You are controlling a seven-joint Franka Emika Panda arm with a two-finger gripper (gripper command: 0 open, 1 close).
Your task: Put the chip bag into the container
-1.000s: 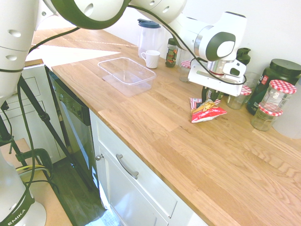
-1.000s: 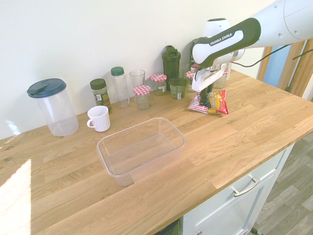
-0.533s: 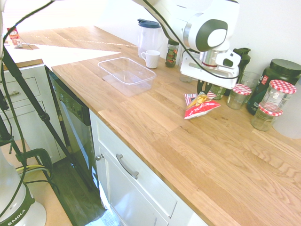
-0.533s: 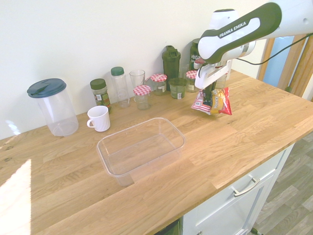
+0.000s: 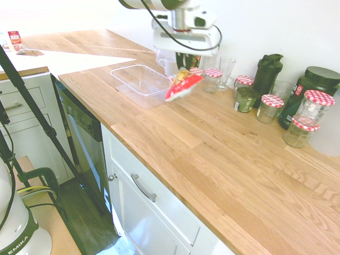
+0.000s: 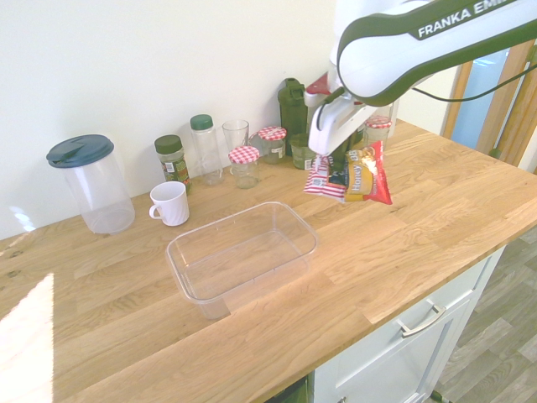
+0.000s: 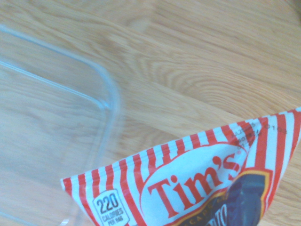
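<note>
Second exterior view shows the chip bag [image 6: 367, 176] held up off the wooden counter [image 6: 411, 231], pinched in the gripper [image 6: 338, 172] by its striped end. It hangs to the right of the container [image 6: 243, 259], outside the rim. The wrist view shows "Tim's" on red and white stripes, and a rounded corner of the container near the bag.

Just behind the container's left end stands a white mug [image 6: 170, 206], with a lidded pitcher [image 6: 102, 193] further left. Behind the mug is a green-lidded spice jar [image 6: 173, 164]; right of that come a clear bottle [image 6: 206, 155], a drinking glass [image 6: 237, 134], two jars with red-checked lids [image 6: 244, 170] and a dark shaker [image 6: 294, 113].

In the first exterior view, a large black tub [image 5: 314, 85] stands at right, and a red packet [image 5: 16, 42] at far left.
</note>
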